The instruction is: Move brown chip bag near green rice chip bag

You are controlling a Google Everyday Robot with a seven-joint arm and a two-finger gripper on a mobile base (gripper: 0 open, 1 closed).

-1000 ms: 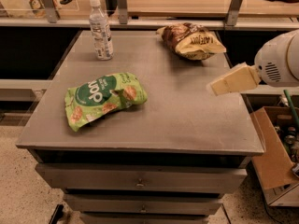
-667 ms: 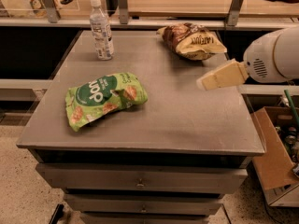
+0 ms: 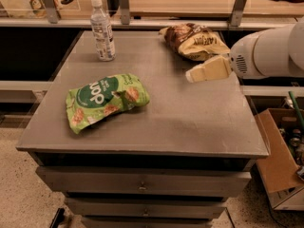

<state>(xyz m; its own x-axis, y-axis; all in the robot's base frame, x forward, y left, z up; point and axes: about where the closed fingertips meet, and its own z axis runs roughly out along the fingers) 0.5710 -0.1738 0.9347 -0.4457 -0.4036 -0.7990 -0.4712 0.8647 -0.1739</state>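
The brown chip bag (image 3: 195, 42), dark brown with a cream-yellow panel, lies at the back right of the grey table (image 3: 190, 122). The green rice chip bag (image 3: 105, 100) lies flat at the table's left middle. My gripper (image 3: 199, 72) reaches in from the right on a white arm (image 3: 268, 51). It hovers above the table just in front of the brown bag, not touching it, and holds nothing.
A clear plastic water bottle (image 3: 102, 29) stands upright at the back left of the table. A railing with metal posts (image 3: 124, 4) runs behind the table. A cardboard box (image 3: 280, 170) sits on the floor at the right. Drawers are under the tabletop.
My gripper and arm have moved left and a little toward the back, closer to the brown chip bag. The bags and bottle have not moved.
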